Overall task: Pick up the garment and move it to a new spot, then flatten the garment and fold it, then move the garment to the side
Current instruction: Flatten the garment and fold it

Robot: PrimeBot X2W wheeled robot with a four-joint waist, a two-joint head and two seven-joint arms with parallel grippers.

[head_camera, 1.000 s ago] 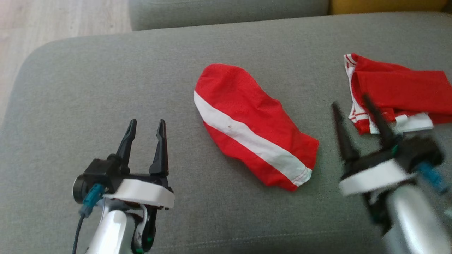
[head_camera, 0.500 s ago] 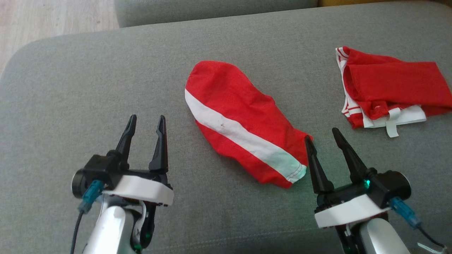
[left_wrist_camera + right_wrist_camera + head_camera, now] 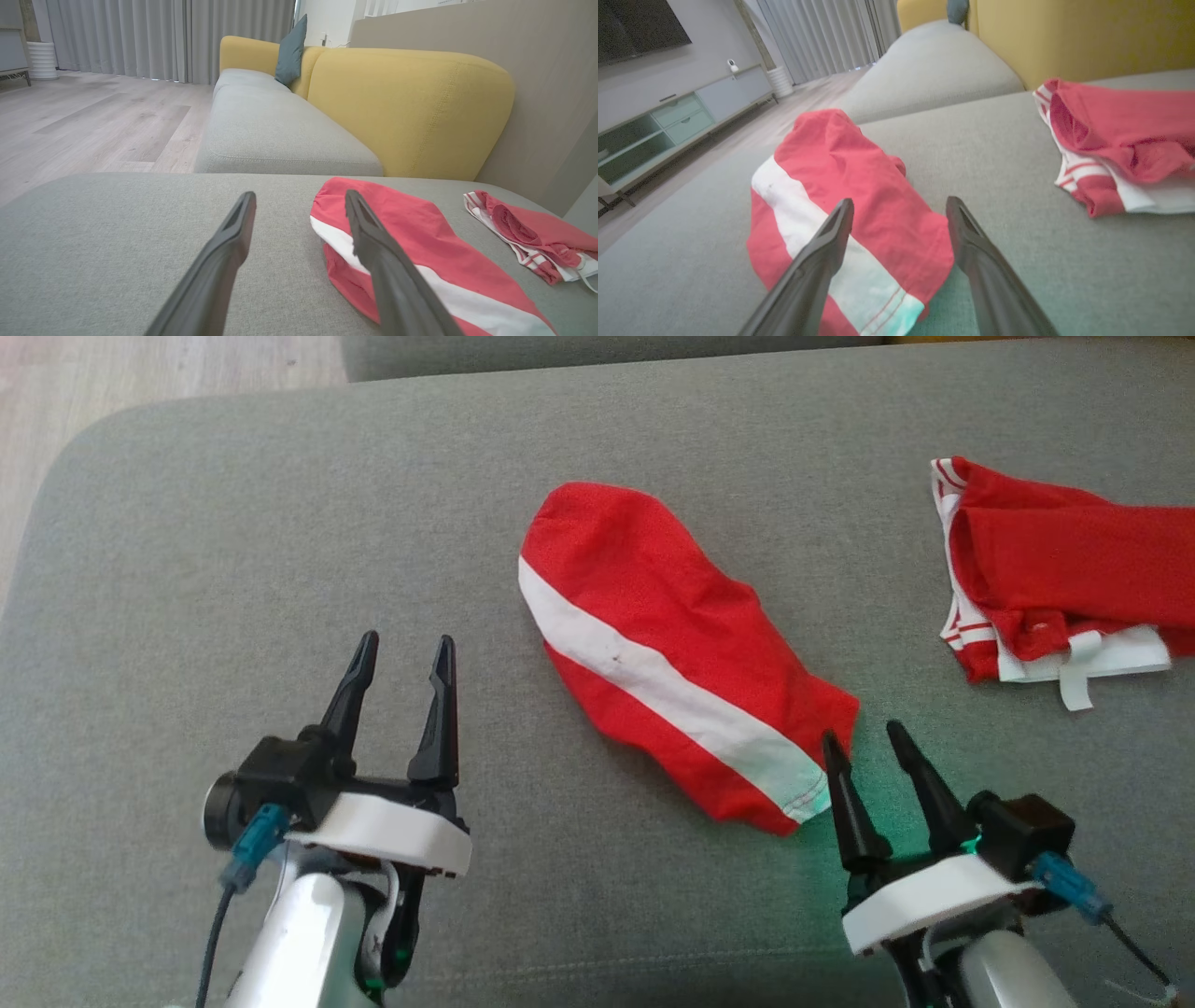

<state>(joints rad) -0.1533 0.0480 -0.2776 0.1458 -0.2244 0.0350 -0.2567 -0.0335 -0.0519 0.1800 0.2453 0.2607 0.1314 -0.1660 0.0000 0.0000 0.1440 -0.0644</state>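
A red garment with a diagonal white stripe lies crumpled in the middle of the grey sofa seat. My right gripper is open, its fingertips just at the garment's near right end, over the white hem; the right wrist view shows the garment directly ahead of the spread right gripper. My left gripper is open and holds nothing, well to the left of the garment. In the left wrist view the garment lies partly behind the left gripper's right finger.
A second red and white garment, folded up, lies at the seat's far right. The yellow backrest rises behind the seat. Wooden floor lies beyond the seat's rounded left edge.
My right gripper has swung left and back from beside the folded garment to the striped garment's near end. The head camera has shifted a little. The left arm has stayed put.
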